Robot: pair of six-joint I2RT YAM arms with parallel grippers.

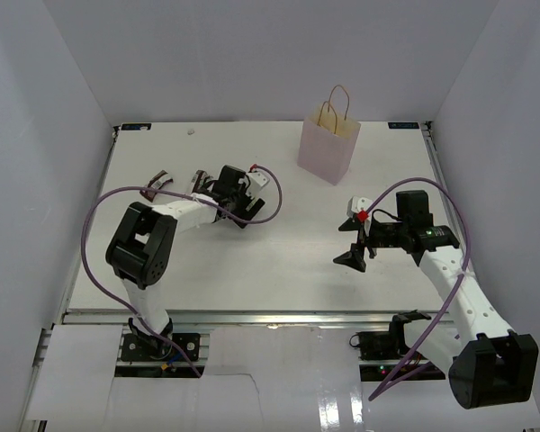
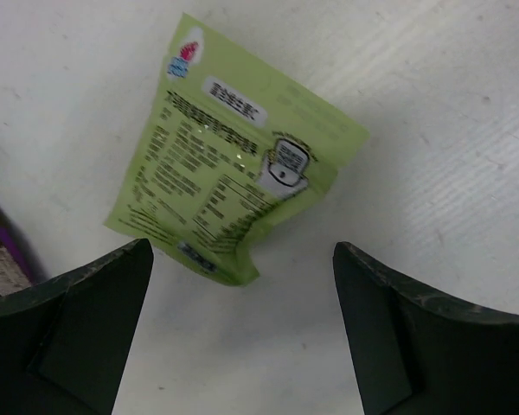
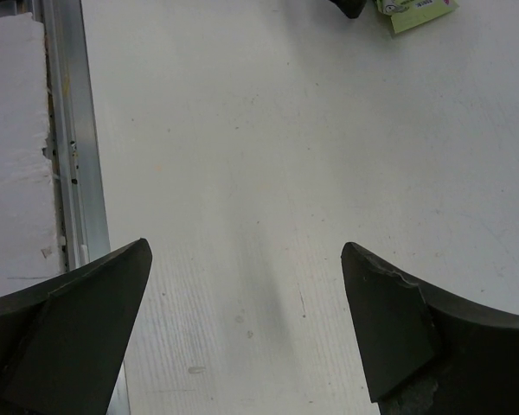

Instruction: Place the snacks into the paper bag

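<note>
A light green pouch [image 2: 233,164] lies flat on the white table, just beyond and between the fingertips of my left gripper [image 2: 242,245], which is open and empty. In the top view that gripper [image 1: 227,200] points down at the table's left middle and hides the pouch. Two dark brown bars [image 1: 160,183] [image 1: 198,177] lie just left of it. The pale pink paper bag [image 1: 328,144] stands upright at the back, right of centre. My right gripper [image 1: 353,241] is open and empty over bare table [image 3: 246,245]. A corner of the green pouch [image 3: 415,10] shows far ahead of it. No yellow bags are in view.
A purple cable [image 1: 103,216] loops round the left arm, and another [image 1: 450,207] round the right arm. A metal rail [image 3: 69,130] runs along the table's near edge. White walls enclose the table [image 1: 279,261] on three sides.
</note>
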